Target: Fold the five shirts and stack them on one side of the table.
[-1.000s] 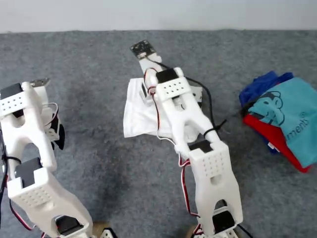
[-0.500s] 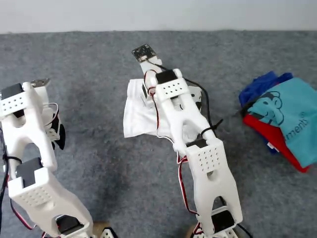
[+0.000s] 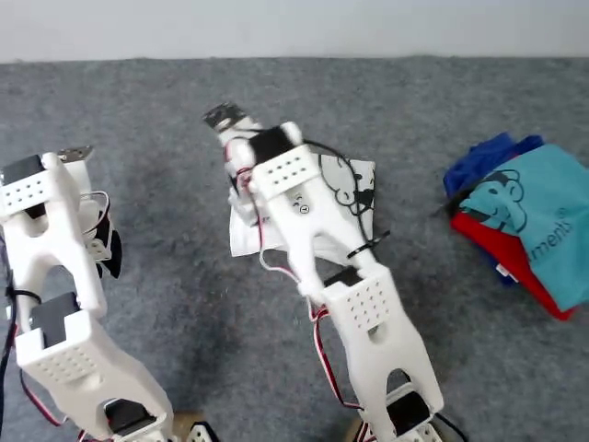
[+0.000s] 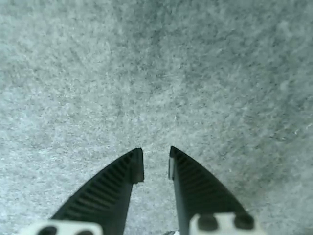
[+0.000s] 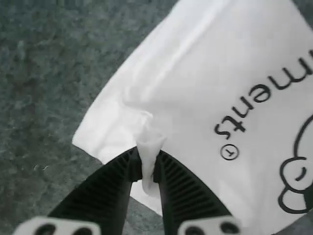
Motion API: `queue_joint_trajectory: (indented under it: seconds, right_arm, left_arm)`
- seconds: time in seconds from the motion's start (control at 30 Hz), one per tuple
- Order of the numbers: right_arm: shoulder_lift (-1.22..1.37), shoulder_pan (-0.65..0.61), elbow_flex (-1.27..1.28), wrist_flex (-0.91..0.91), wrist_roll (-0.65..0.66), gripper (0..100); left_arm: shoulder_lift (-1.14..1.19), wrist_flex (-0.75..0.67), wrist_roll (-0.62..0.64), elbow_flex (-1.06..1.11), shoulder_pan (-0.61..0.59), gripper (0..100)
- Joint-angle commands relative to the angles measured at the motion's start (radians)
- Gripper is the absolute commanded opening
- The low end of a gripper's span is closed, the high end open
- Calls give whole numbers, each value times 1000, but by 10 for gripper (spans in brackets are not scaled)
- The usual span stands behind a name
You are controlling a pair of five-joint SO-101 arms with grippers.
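In the high view, a lone shirt [image 3: 359,189] is lying mid-frame on the table [image 3: 156,129], partly under the right arm [image 3: 313,239], which is spanning up from the bottom edge. The right gripper [image 5: 146,166] is pinching a fold at the shirt's edge. The shirt stack [image 3: 525,221] is sitting at the right edge, well apart. The left arm [image 3: 55,276] is occupying the lower left, with the left gripper [image 4: 155,164] hanging over the table.

Gripper [image 4: 156,165]: you are looking along your left one, which points down at the table.
Fingers [image 4: 120,183]: both are black and ribbed, and their tips stand a little apart.
Gap: you see grey cover through it.
Table [image 4: 205,68]: a grey, felt-like cover runs to every edge of the frame.
Contact: you cannot tell whether the tips touch the cover.
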Motion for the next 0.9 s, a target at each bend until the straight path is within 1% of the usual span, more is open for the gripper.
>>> queue_joint_trajectory:
  seconds: [0.0,0.23,0.3,0.4,0.47,0.53,0.63,0.73,0.87]
  right_arm:
    - [2,-65,-43,19,5,36]
    - [97,-133,-43,21,3,45]
    - [117,-142,-44,38,3,84]
    - [113,-147,-46,74,11,180]
    - [85,-143,-46,96,20,226]
    - [41,-143,-44,102,44,247]
    - [-42,-139,-41,104,49,249]
    - [-130,-94,-40,104,48,249]
    - [-216,24,-40,102,46,249]
  left_arm:
    - [-49,9,-9,-2,8,103]
    - [-49,9,-9,-2,8,102]
    - [-49,9,-9,-2,8,102]
    - [-49,9,-11,-2,8,102]
    - [-49,9,-11,-2,8,102]
    - [-49,9,-11,-2,8,102]
    - [-49,9,-11,-2,6,102]
    - [-49,11,-11,-2,6,102]
    - [-49,11,-11,-2,6,101]
